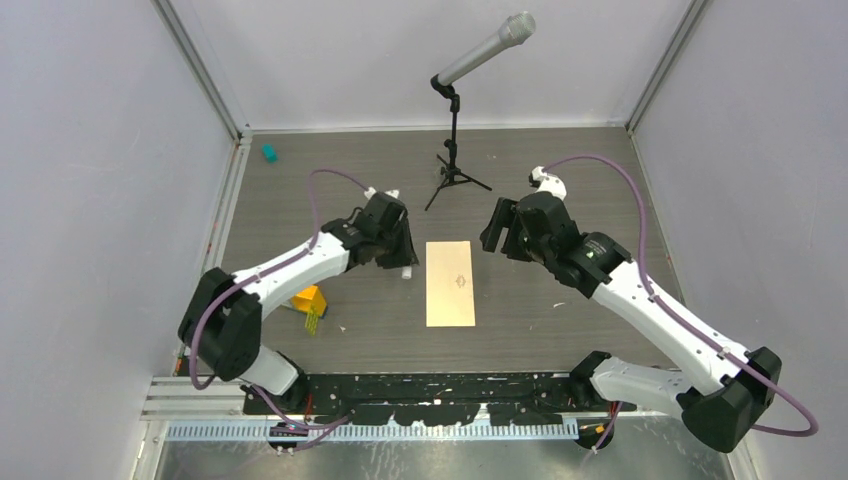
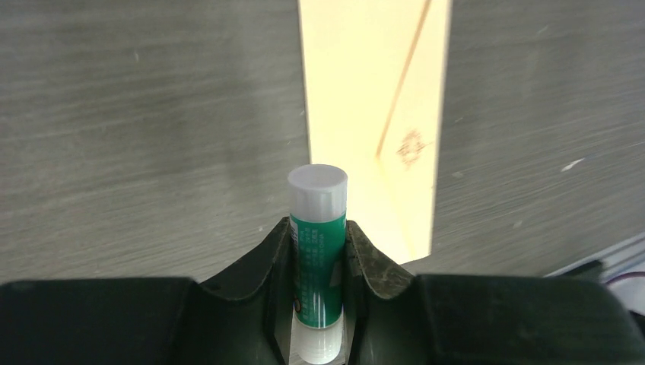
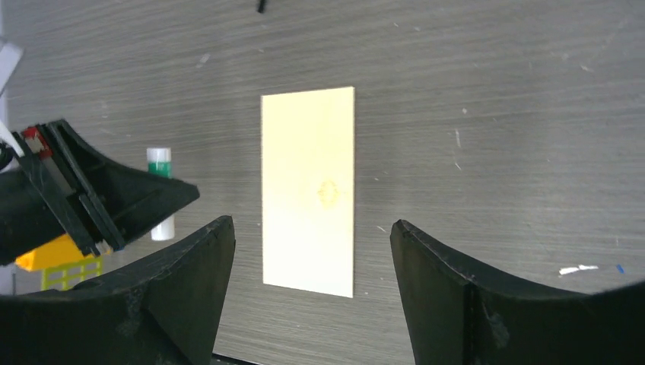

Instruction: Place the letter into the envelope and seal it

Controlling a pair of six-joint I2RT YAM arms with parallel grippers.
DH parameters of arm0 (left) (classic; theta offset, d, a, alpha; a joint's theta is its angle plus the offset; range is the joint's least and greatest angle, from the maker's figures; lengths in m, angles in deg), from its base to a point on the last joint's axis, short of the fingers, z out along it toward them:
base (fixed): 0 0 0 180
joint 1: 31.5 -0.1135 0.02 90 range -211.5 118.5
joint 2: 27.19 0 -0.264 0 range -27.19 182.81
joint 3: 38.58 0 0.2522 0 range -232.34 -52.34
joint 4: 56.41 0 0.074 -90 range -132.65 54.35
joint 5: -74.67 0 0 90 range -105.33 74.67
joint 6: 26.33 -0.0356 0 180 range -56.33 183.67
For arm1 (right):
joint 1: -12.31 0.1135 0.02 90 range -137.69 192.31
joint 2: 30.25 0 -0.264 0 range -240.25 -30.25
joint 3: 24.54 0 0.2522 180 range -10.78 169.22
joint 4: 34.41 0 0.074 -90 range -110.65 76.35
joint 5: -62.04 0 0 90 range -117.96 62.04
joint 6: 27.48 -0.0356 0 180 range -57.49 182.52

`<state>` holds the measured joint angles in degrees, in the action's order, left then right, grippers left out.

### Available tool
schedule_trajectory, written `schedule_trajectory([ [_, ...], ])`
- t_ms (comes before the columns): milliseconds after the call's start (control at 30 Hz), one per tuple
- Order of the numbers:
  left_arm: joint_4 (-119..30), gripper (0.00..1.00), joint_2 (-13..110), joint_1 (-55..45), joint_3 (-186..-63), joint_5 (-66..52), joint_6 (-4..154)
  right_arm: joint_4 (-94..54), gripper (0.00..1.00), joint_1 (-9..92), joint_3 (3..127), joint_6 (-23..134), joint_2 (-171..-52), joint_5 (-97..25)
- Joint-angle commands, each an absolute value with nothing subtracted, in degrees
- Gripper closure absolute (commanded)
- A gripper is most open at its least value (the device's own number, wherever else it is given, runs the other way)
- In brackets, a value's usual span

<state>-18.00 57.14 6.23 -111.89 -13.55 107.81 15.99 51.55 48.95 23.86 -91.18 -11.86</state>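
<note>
left gripper [image 2: 317, 226] clamps glue stick [image 2: 316, 262], base cut off | envelope [image 1: 450, 283] flat

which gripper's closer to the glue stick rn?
Left. The left gripper is shut on the glue stick, just left of the envelope. The right gripper hangs open on the envelope's other side, apart from the stick.

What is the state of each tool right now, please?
Left tool: closed, holding the glue stick.
Right tool: open, holding nothing.
</note>
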Motion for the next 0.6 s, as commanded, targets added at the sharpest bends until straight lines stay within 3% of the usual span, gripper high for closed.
schedule_trajectory([
  [0, -15.1, 0.94, 60.1, 9.0, -111.3, -14.8, 103.1, 16.9, 0.21, 49.3, 46.9, 22.5, -92.7, -17.4],
  [567, -12.9, 0.93, 73.0, 15.0, -115.0, -25.9, 103.3, 16.5, 0.21, 48.0, 42.7, 21.8, -92.3, -19.6],
])
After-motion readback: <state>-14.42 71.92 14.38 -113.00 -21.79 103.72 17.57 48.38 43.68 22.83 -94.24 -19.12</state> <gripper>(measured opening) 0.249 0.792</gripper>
